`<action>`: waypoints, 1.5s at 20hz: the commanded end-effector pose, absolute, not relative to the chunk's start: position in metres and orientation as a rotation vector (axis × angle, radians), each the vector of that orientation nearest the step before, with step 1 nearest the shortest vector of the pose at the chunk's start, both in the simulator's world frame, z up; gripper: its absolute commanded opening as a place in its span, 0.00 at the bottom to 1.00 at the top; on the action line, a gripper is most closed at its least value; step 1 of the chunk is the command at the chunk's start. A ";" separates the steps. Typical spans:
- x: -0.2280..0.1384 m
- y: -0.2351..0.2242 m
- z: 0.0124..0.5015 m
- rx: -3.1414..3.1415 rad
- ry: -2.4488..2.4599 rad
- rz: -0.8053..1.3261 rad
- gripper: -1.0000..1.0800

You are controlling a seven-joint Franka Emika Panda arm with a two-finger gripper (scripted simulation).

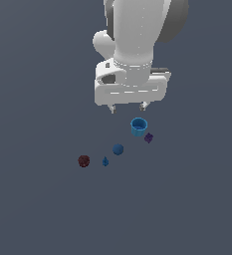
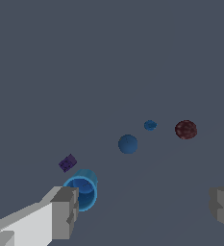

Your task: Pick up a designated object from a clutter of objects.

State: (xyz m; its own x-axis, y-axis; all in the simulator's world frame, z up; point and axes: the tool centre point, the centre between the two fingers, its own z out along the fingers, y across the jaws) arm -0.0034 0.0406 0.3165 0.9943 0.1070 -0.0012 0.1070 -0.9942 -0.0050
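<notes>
Overhead, end effector gapes empty; maroon ball lies apart from it.

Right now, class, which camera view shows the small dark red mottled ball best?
The wrist view: the small dark red mottled ball appears larger there, its mottling visible, nothing blocking it. The exterior view shows it smaller, also unobstructed, at the clutter's left end.

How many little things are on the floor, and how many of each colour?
Blue: 3 - the blue cup, the blue ball and the tiny blue piece.
Purple: 1 - the purple cube.
Dark red: 1 - the dark red ball.
Total: 5
</notes>
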 end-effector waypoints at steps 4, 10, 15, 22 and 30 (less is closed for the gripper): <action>0.005 0.030 0.303 -3.128 -0.194 0.003 0.96; 0.021 0.005 0.271 -3.119 -0.252 0.001 0.96; 0.036 -0.029 0.229 -3.110 -0.324 -0.001 0.96; 0.048 -0.086 0.158 -3.099 -0.440 -0.004 0.96; 0.046 -0.132 0.101 -3.092 -0.533 -0.002 0.96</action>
